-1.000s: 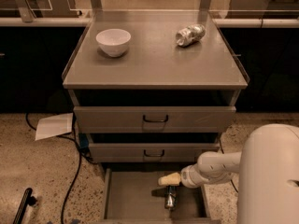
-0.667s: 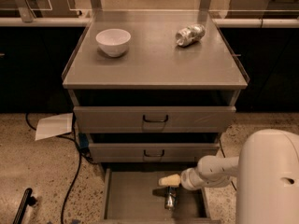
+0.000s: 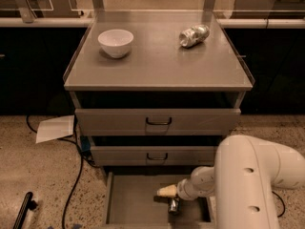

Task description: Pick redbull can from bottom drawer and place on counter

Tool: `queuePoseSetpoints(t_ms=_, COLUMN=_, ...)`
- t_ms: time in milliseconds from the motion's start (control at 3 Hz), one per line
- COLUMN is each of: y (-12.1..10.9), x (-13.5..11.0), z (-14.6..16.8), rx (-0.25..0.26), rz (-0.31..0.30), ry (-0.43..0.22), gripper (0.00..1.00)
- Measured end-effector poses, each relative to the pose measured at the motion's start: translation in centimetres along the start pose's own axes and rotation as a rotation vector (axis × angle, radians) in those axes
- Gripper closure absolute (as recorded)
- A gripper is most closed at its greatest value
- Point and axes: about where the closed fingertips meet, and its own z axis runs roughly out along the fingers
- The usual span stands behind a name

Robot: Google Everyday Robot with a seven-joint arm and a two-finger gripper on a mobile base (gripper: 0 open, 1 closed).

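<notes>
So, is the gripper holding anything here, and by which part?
Cannot tell. The gripper sits low in the bottom drawer, right at the redbull can, but no hold on it shows.

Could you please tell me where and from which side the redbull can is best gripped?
Grip the redbull can around its slim side wall, coming from the right, where the end effector hovers close to it in the bottom drawer; it appears to lie on its side.

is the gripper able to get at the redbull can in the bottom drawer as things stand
Probably yes: the bottom drawer is pulled out, the gripper hangs inside it close by the redbull can, and nothing shows between them.
</notes>
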Motion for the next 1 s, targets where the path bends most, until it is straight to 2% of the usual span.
queuePoseSetpoints(t_ms=333, y=-0.2, x=0.5, z=3.1, rx=0.04, rz=-0.029, ry=0.007, gripper=0.0)
queuePoseSetpoints(t_ms=1000, y=-0.2, x=0.8, z=6.3, rx=0.071, rz=-0.049, ry=0.014, gripper=0.0)
